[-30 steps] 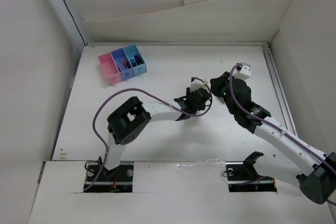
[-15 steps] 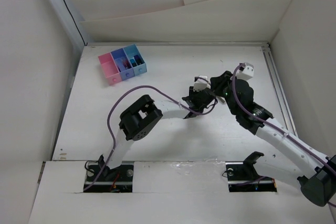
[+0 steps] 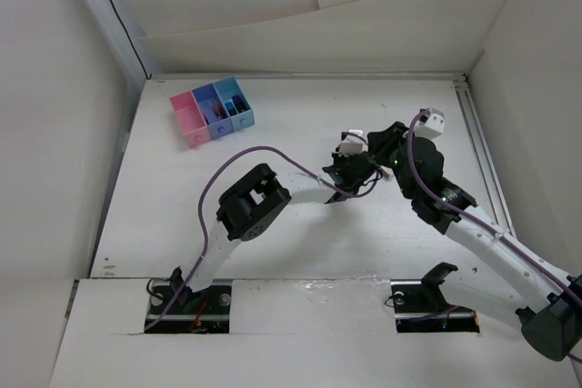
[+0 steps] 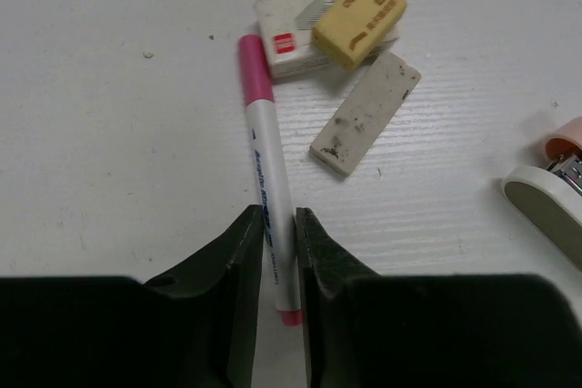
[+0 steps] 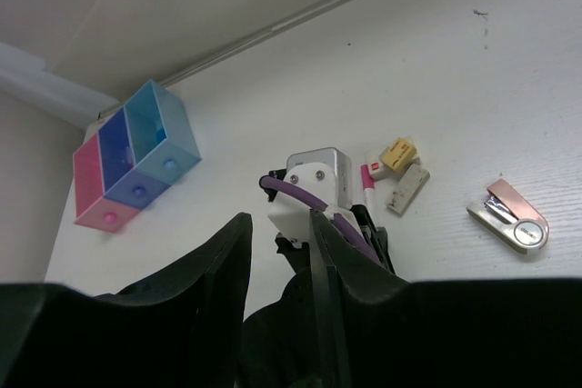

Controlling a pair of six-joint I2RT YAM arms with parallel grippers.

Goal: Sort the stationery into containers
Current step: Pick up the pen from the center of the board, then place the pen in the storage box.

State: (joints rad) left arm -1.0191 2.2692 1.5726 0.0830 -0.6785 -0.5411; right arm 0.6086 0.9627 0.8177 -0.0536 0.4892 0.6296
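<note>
Left wrist view, nearest first: my left gripper (image 4: 275,217) fills the bottom of the frame. Its two fingers are pressed against either side of a pink-capped white pen (image 4: 264,124). The pen lies flat on the bench (image 4: 109,152) with its cap pointing to the top of the frame. Just right of the cap, at top centre, a yellow eraser (image 4: 359,17) rests partly on a white eraser (image 4: 284,43) with a red label. A grubby grey eraser (image 4: 366,114) lies just below them, and a pink-and-white stapler (image 4: 550,193) sits at the right edge.

In the right wrist view my right gripper (image 5: 277,224) stands partly open with nothing between its fingers, hanging above and behind the left one. The containers (image 5: 127,165), pink, purple-blue and light blue in a row, sit far off in the upper left, well apart from the pen.
</note>
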